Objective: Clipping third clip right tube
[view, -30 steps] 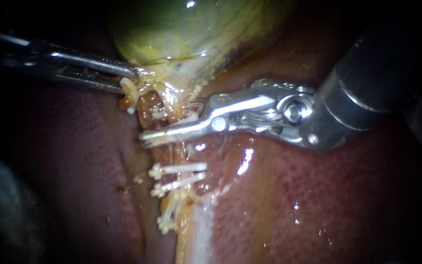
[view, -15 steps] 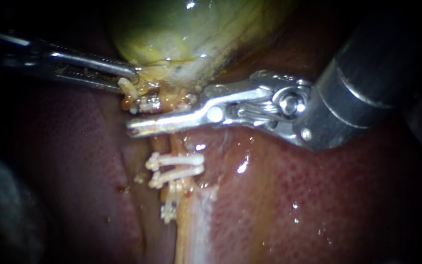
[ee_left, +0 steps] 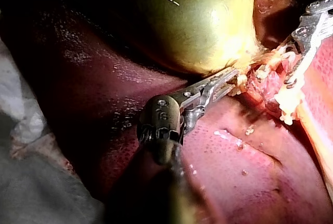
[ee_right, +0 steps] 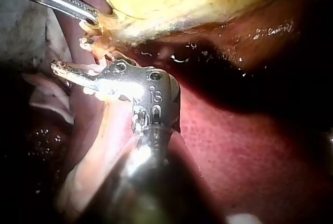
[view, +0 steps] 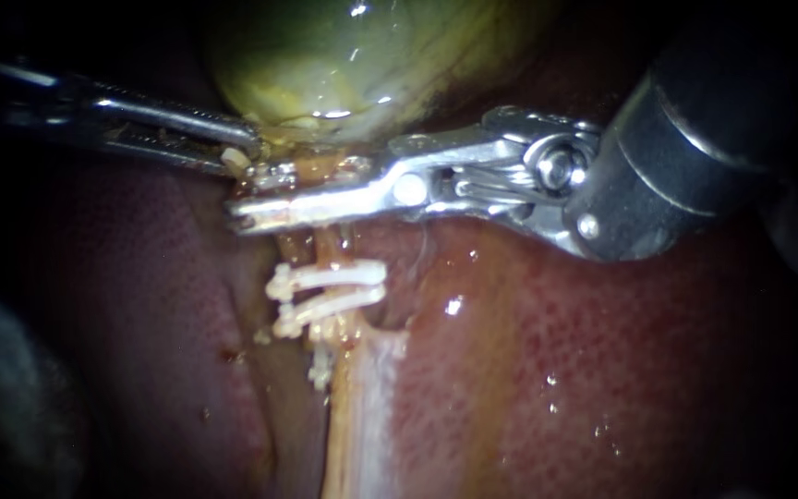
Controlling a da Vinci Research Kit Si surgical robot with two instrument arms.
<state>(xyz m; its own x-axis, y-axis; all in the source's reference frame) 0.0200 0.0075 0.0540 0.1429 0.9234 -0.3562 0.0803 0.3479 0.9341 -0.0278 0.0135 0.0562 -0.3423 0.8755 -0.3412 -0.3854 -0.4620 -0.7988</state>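
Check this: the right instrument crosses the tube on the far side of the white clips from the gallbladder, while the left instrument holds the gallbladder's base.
Wrong in one respect. The endoscope view shows the right instrument crossing the tube between the white clips and the gallbladder, not beyond the clips. The left instrument does hold the gallbladder's base.

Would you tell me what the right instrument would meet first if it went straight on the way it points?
Beyond the right instrument, probably the liver; the left instrument sits just above that line, but depth is unclear.
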